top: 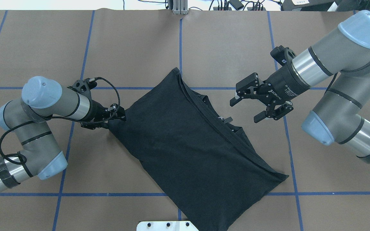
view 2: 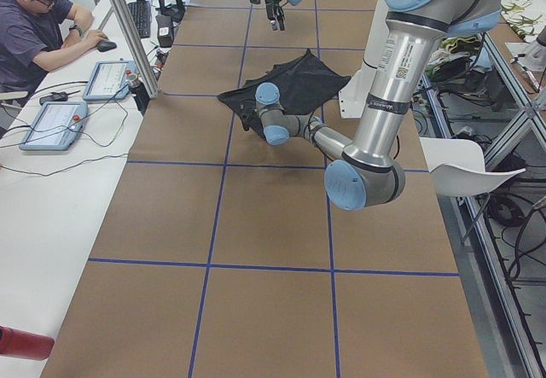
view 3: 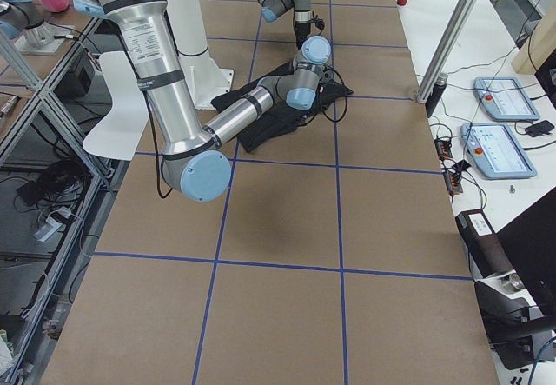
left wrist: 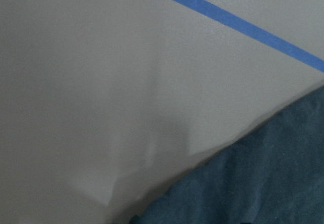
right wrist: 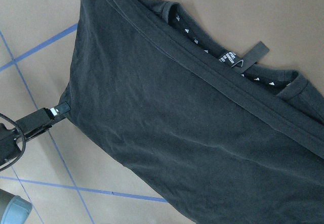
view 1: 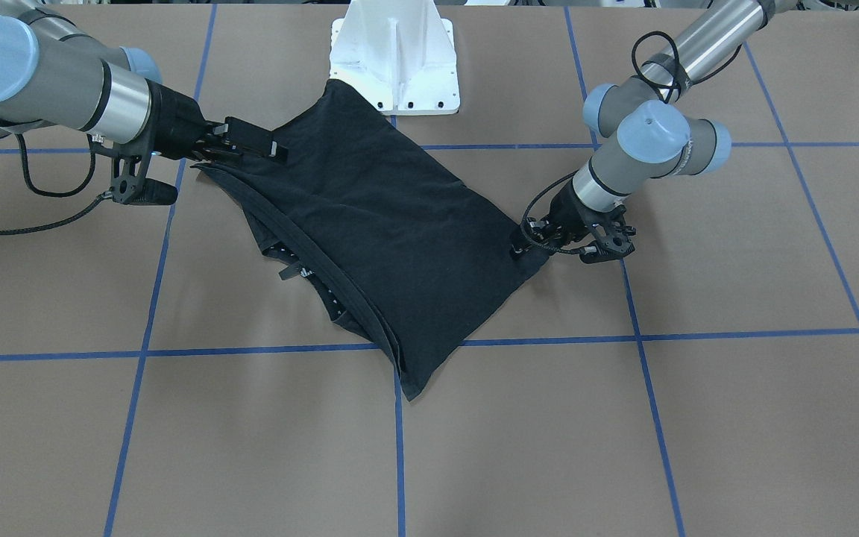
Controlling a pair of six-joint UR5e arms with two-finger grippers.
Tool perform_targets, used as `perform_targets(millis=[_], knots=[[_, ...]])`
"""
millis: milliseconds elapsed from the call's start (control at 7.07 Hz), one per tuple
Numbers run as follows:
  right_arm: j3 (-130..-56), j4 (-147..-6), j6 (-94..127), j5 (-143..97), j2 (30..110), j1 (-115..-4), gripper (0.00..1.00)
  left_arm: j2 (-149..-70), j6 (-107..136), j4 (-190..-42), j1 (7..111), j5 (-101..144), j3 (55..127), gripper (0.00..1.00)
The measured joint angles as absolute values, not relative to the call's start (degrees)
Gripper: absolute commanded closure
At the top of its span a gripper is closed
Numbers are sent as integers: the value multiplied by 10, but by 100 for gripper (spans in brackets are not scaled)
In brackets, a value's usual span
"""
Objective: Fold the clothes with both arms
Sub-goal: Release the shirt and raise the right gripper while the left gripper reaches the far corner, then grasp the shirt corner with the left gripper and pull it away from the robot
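Closing on a T-shirt corner, the left gripper sits low; right gripper hovers spread apart

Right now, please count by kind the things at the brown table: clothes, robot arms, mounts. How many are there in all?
Black T-shirt: 1
Robot arms: 2 (left arm, right arm)
White mount: 1
Total: 4
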State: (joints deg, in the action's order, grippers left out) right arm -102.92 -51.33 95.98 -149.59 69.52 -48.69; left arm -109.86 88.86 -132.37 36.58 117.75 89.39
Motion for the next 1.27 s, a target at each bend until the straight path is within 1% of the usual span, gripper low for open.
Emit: perform_targets(millis=[141,283,990,1273], knots=[[-1029,-513,960,-1496,695,-487,0,-1099,889,-1324,366,1178,894,86],[-1029,-513,960,-1496,695,-487,0,-1099,889,-1323,366,1179,897,100],[-1027,-514,960,-1493,696,-487,0,-1112,901,-1289,367,1175,904,100],[-1027,-514,960,-1490,696,-487,0,-1140,904,-1286,373,1138,883,100]])
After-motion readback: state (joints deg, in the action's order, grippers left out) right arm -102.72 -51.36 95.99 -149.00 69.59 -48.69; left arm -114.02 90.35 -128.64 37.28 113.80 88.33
